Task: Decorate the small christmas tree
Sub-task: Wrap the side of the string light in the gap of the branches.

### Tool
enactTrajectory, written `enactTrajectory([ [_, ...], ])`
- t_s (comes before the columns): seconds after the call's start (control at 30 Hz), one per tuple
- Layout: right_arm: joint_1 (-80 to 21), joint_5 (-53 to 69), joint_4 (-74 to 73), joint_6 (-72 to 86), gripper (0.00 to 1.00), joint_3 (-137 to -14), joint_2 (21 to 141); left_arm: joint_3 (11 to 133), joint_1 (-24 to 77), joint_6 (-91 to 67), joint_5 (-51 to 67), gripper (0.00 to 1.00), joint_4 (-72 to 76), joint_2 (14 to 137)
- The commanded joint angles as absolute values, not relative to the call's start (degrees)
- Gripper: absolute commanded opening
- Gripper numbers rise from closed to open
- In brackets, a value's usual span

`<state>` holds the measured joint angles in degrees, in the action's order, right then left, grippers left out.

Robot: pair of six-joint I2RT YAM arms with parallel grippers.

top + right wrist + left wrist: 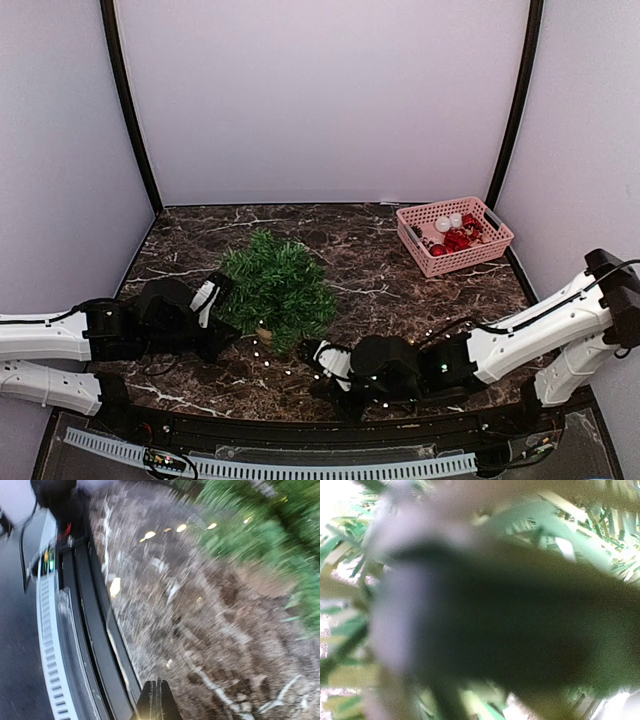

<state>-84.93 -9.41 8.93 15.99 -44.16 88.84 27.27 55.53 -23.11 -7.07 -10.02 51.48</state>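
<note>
Item: the small christmas tree (278, 288) is sitting left of centre on the marble table (400, 290), with the pink basket (455, 236) well apart at the far right. The left gripper (218, 286) is pressing closed among the needles at the tree's left edge; whether it has hold of a branch cannot be told through the blur. The right gripper (157, 695) is hovering low near the tree's front, fingers together, most likely holding the string of lights.

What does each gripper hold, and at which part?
The right gripper is shut, most likely on the string of lights. The left gripper is shut at the small christmas tree's left edge; a grip cannot be told.
</note>
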Motion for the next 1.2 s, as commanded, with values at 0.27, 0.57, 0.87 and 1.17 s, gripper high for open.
enactTrajectory([
  [0.27,-81.41,-14.25,8.04,24.61,0.00,-43.84,76.28,26.41,54.59,-21.99,-8.28,0.00,-10.16,51.03],
  [0.57,-79.45,-19.06,4.75,33.31,0.00,-37.72,73.99,25.59,54.42,-22.63,-8.33,0.00,-9.71,50.95],
  [0.87,-81.28,-13.67,6.16,33.51,0.00,-33.78,73.39,25.49,54.32,-22.93,-8.18,0.00,-9.28,51.19],
  [1.17,-84.98,-14.11,5.58,35.98,0.00,-32.37,73.82,25.37,54.23,-23.96,-9.00,0.00,-8.77,52.51],
])
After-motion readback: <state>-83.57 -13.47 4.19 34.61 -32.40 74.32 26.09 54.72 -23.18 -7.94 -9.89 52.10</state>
